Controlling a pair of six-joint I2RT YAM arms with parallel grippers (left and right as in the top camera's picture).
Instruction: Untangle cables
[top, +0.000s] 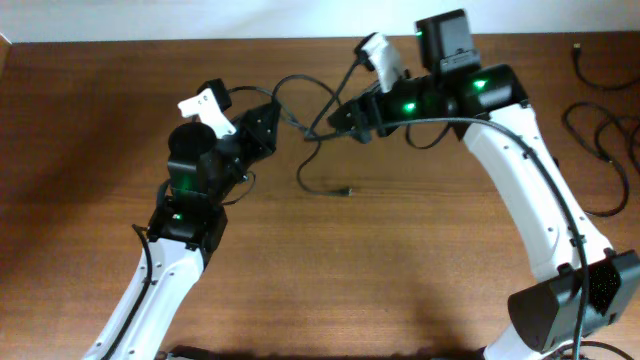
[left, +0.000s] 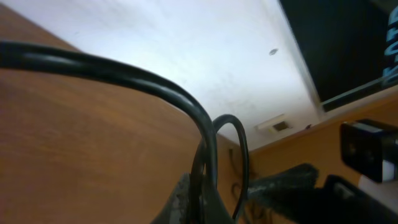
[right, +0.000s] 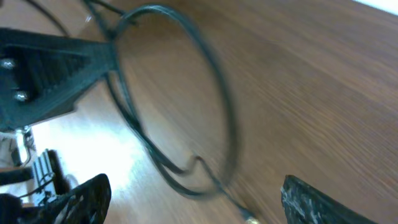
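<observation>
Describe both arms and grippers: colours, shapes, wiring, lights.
The left arm and right arm are white links between black joints with green lights. A black wire runs along the right one. The left gripper and right gripper are black, each with a white mount beside it.

A brown wood-grain counter (top: 400, 260) fills the view. Past the counter's far edge lies a white surface (left: 186, 43), with a dark panel (left: 348, 43) beyond.

1. Robot arms: two, the left arm (top: 150, 290) and the right arm (top: 530, 190).
2. Cables: one centre cable (top: 318, 186), one far-right cable (top: 583, 68), plus a right-edge looped pile (top: 604, 150) whose number cannot be told.
3. Table (top: 100, 120): one.
</observation>
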